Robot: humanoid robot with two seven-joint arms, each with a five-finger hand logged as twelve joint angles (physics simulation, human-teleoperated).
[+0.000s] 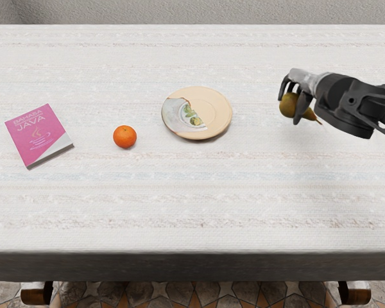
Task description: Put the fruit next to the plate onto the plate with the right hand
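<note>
A yellow-green pear (289,105) is to the right of the plate (212,96), a tan dish with a white and green pattern on its left part. My right hand (295,96) reaches in from the right edge and is at the pear, its dark fingers curled down around the fruit. The pear's right side is hidden behind the fingers, and I cannot tell whether they press on it. The pear is about a hand's width from the plate's rim.
An orange (124,136) rests to the left of the plate. A pink book (37,133) lies near the table's left edge. The table's front edge runs across the lower part of the view.
</note>
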